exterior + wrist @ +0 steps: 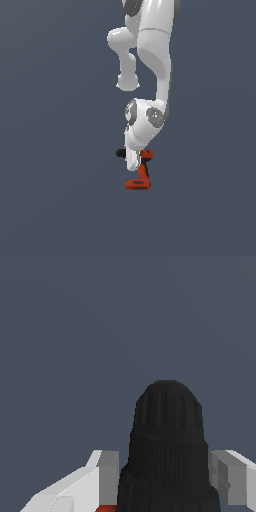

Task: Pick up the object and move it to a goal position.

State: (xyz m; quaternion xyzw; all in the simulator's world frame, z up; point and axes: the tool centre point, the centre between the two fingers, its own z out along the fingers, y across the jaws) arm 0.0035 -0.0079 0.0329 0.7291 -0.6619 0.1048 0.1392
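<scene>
The white hand [133,161] is pointing downward and pinching the drill [140,175] at its upper body; in the wrist view its fingers [107,476] are on either side of the drill's black nose [167,446]. In the exterior view the nose is sticking out toward the exterior view's left, while the red handle and flat battery base are hanging below the hand. The white arm [152,55] is reaching down from above against a plain grey-blue backdrop; no edge of any supporting surface is showing.
</scene>
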